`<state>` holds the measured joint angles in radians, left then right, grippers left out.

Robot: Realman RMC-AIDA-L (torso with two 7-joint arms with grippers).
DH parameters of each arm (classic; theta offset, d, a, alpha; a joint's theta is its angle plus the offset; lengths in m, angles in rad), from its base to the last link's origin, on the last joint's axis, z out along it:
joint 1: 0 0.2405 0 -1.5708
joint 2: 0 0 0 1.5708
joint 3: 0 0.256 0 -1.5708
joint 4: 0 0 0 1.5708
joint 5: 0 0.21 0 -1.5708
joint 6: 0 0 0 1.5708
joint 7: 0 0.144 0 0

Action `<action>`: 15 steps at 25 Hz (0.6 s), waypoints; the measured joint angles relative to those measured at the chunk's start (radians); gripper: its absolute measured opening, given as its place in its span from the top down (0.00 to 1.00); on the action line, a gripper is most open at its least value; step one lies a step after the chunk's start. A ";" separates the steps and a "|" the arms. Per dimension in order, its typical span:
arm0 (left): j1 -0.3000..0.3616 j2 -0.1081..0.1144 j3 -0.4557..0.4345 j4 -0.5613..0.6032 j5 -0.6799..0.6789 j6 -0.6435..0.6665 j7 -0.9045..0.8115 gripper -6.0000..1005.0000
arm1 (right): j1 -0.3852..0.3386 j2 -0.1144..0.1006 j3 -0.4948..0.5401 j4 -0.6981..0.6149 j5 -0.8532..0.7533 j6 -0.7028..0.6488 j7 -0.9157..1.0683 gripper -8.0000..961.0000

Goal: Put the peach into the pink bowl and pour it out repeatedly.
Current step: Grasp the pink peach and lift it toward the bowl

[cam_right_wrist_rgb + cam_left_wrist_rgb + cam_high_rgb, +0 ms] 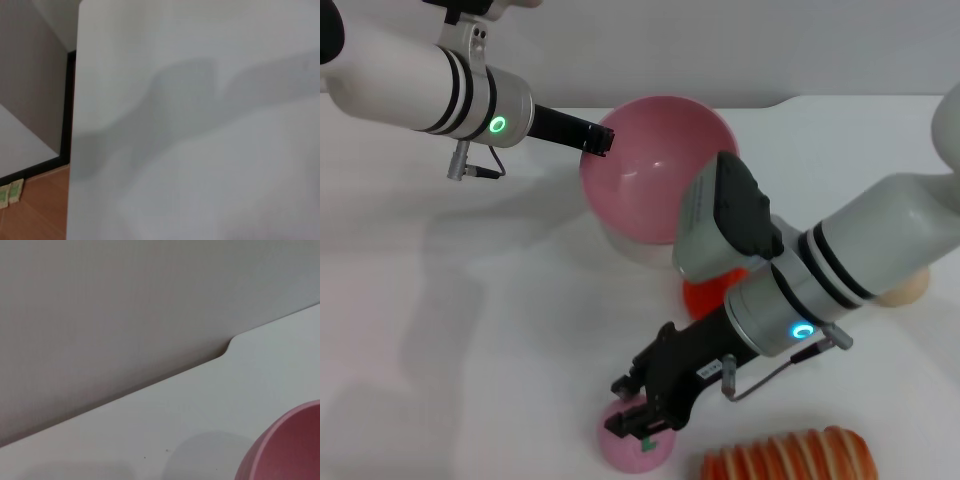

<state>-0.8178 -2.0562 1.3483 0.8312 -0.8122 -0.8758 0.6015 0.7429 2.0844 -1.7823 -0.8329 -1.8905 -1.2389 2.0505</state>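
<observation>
Nearest me, my right gripper [642,418] hovered over one peach [638,448]; one orange-red fruit [705,295] sat between it and the pink bowl [655,165], held by my left gripper [598,139].

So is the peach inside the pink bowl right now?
No. The peach lies on the table under the right gripper, apart from the pink bowl.

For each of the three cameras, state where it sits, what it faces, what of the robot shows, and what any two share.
Head view: on the robot's head, looking down at the table; both arms show, left hand at the pink bowl, right hand over the peach.
Left wrist view: on the left arm, facing table edge and bowl rim; no robot parts.
Right wrist view: on the right arm, facing bare table and floor; no robot parts.
Head and left wrist share the bowl.
</observation>
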 joint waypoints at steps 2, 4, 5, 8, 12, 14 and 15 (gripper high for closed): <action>0.001 0.000 0.000 0.001 0.000 0.000 0.000 0.95 | -0.003 0.000 -0.012 0.002 -0.006 0.001 0.017 0.56; 0.003 0.000 0.000 0.001 -0.001 0.002 0.000 0.95 | -0.007 -0.003 -0.018 0.005 -0.013 0.002 0.027 0.57; 0.004 -0.001 0.000 0.001 -0.002 0.004 0.000 0.95 | -0.009 -0.004 -0.019 0.009 -0.015 0.003 0.029 0.57; 0.005 -0.001 0.000 0.001 -0.003 0.004 0.001 0.95 | -0.009 -0.006 -0.019 0.025 -0.020 0.012 0.029 0.57; 0.009 -0.002 0.000 0.000 -0.004 0.005 0.001 0.95 | -0.014 -0.007 -0.020 0.024 -0.038 0.016 0.028 0.57; 0.012 -0.002 0.000 0.000 -0.007 0.005 0.001 0.95 | -0.017 -0.007 -0.017 0.023 -0.040 0.020 0.025 0.61; 0.013 -0.002 0.000 0.000 -0.009 0.005 0.001 0.95 | -0.018 -0.007 -0.016 0.023 -0.040 0.023 0.024 0.65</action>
<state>-0.8047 -2.0584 1.3483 0.8314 -0.8211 -0.8713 0.6027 0.7254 2.0770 -1.7983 -0.8103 -1.9309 -1.2155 2.0748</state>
